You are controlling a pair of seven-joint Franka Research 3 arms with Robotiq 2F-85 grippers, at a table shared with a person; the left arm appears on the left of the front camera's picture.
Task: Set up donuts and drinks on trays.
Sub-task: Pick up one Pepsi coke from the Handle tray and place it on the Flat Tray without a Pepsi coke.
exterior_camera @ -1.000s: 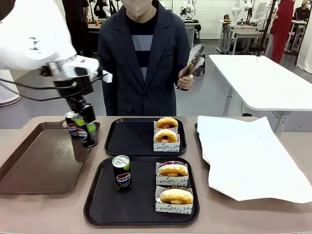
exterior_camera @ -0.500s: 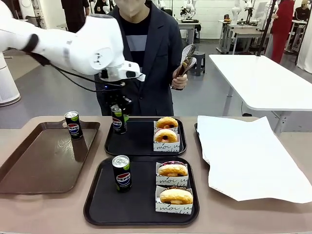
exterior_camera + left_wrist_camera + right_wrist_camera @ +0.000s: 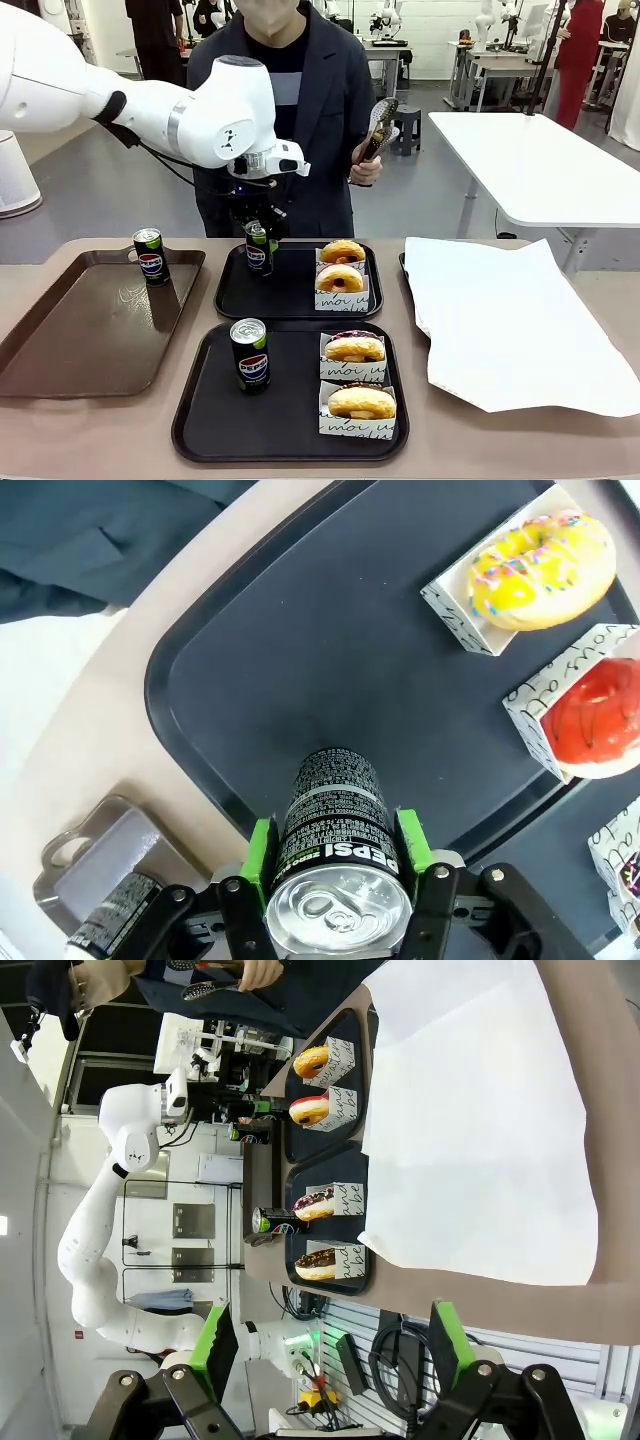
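Nearest, the near black tray carried one upright Pepsi can on its left half and two sleeved donuts on its right. Beyond it, the far black tray held two more donuts in sleeves along its right side. The left arm reached in from the left across the brown tray and pointed its left gripper straight down over the far tray's left part. Its green pads were pressed against both sides of a second can, held upright; whether the can's base touched the tray could not be judged. A third can stood on the brown tray's far corner. The right gripper hung with its fingers spread wide and nothing between them. Farthest, the person's hand held tongs, details unclear.
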